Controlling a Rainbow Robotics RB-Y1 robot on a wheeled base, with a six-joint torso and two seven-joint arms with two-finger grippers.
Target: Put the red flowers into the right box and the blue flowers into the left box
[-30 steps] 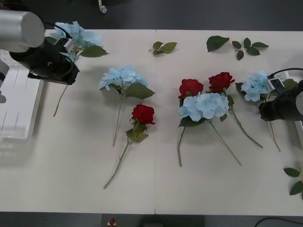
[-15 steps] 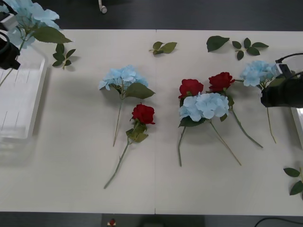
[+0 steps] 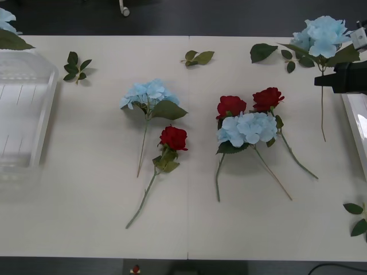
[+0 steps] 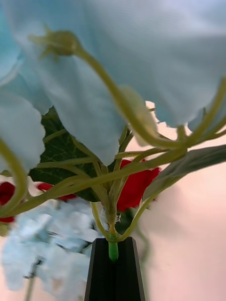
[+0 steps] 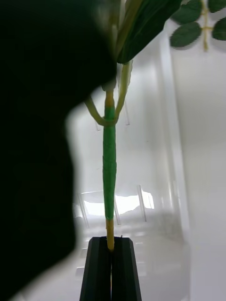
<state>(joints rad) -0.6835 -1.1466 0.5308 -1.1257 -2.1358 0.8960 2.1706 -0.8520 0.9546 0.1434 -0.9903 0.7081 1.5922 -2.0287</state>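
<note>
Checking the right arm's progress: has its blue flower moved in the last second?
Yes: the blue flower went from beside the red roses toward the table's far right corner.

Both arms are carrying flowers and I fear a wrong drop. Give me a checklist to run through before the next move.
1. Left claw shut on a green flower stem: ok.
2. Left box below that stem: ok.
3. Right claw shut on a blue flower: ok.
4. That blue flower is headed for the correct box: not clear yet, it hangs by the right box.
5. Red flowers boxed: not ok, three lie on the table.
</note>
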